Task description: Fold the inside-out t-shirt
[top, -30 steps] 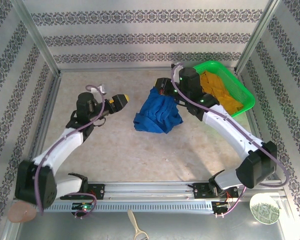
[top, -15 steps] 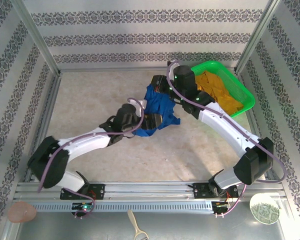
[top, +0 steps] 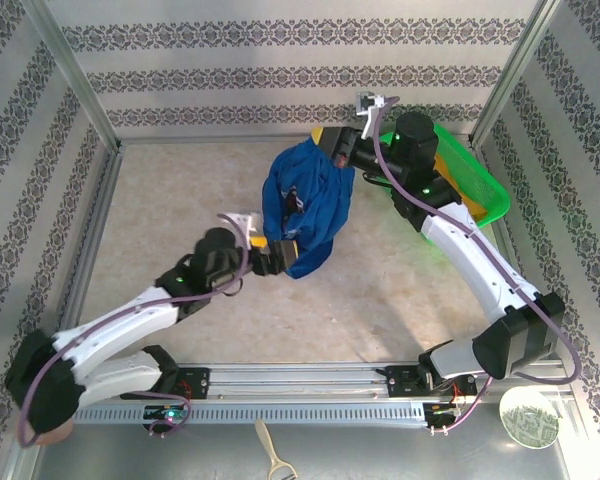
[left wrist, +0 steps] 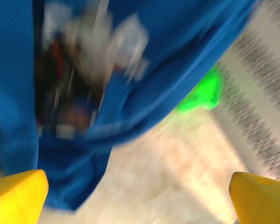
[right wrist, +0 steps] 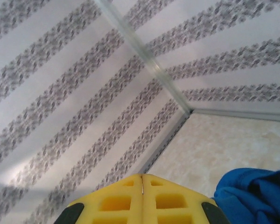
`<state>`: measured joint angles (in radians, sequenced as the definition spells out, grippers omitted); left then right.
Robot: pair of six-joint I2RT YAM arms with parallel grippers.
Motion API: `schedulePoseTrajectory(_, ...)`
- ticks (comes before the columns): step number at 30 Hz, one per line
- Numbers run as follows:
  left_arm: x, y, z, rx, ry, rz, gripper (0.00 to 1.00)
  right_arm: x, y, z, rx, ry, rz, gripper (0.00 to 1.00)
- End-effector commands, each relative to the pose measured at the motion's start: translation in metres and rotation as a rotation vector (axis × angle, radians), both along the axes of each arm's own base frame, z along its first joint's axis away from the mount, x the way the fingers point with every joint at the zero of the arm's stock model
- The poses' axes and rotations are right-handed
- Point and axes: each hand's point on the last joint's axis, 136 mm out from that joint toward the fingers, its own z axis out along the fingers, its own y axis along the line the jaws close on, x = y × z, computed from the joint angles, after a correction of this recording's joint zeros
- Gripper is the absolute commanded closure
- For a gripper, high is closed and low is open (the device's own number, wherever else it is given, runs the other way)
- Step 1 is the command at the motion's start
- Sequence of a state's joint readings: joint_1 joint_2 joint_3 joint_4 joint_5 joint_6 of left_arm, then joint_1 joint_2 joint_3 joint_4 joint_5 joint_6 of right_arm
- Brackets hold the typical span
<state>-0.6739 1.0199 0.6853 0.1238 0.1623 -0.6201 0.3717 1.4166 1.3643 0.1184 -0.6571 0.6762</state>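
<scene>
Top view / tee: royal-blue inside-out cotton t-shirt point(top: 305, 200) hangs bunched over the mid-back of the beige bench point(top: 160, 210); long axis runs from far-right top end to near-left low end.
Top view / R: right gripper point(top: 332, 150) is clamped on the tee's top end, cloth gathered at it, close to the back wall.
Top view / L: left gripper point(top: 278, 255) is spread wide at the tee's low end; touching or just short, can't tell.
Top view / nearer arm: L for the low end; R has the top.
Top view / room: open bench to the left and near side. Green plastic basket point(top: 492, 195) w/ orange-yellow garment point(top: 462, 192) sits tight on the right.
L wrist view: blurred. Yellow fingertips point(left wrist: 16, 196) sit at both lower corners, well apart, nothing between them. Blue cloth is ahead and up-left, its low edge just above the left tip.
R wrist view: yellow fingers point(right wrist: 116, 203) pressed together, blue cloth low-right, striped wall ahead.
Next, prob.: L closes on the low edge, then spreads leftward into free bench.
</scene>
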Motion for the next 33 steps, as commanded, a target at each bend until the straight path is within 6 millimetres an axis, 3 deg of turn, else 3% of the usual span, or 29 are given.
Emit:
schedulePoseTrajectory(1,0.004,0.017,0.042,0.008,-0.052,0.016,0.00,-0.014,0.005,0.000,0.038,-0.091,0.222,1.00)
schedulePoseTrajectory(4,0.022,0.020,0.062,-0.026,-0.058,0.015,0.00,-0.014,0.003,0.006,0.101,-0.097,0.232,1.00)
schedulePoseTrajectory(9,0.052,0.017,0.051,-0.007,-0.072,-0.001,0.00,-0.025,0.003,0.020,0.120,-0.118,0.261,1.00)
schedulePoseTrajectory(14,0.079,0.003,0.004,0.026,-0.003,-0.012,0.00,-0.037,0.001,0.035,0.141,-0.134,0.273,1.00)
schedulePoseTrajectory(19,0.124,0.009,-0.055,0.097,0.084,0.091,0.00,-0.059,-0.003,0.061,0.179,-0.187,0.322,1.00)
schedulePoseTrajectory(23,0.156,0.031,-0.098,0.037,0.191,0.156,0.15,-0.083,-0.015,0.094,0.191,-0.281,0.340,1.00)
schedulePoseTrajectory(25,0.163,0.044,-0.100,-0.027,0.202,0.170,0.25,-0.090,-0.020,0.102,0.187,-0.306,0.342,1.00)
schedulePoseTrajectory(27,0.164,0.054,-0.089,-0.088,0.174,0.163,0.37,-0.090,-0.024,0.102,0.183,-0.313,0.334,1.00)
schedulePoseTrajectory(31,0.157,0.072,-0.053,-0.152,0.107,0.148,0.78,-0.074,-0.029,0.084,0.188,-0.279,0.298,1.00)
schedulePoseTrajectory(32,0.154,0.078,-0.041,-0.167,0.090,0.150,0.80,-0.069,-0.030,0.078,0.197,-0.268,0.294,1.00)
schedulePoseTrajectory(33,0.151,0.081,-0.029,-0.185,0.069,0.142,0.72,-0.067,-0.029,0.074,0.204,-0.257,0.296,1.00)
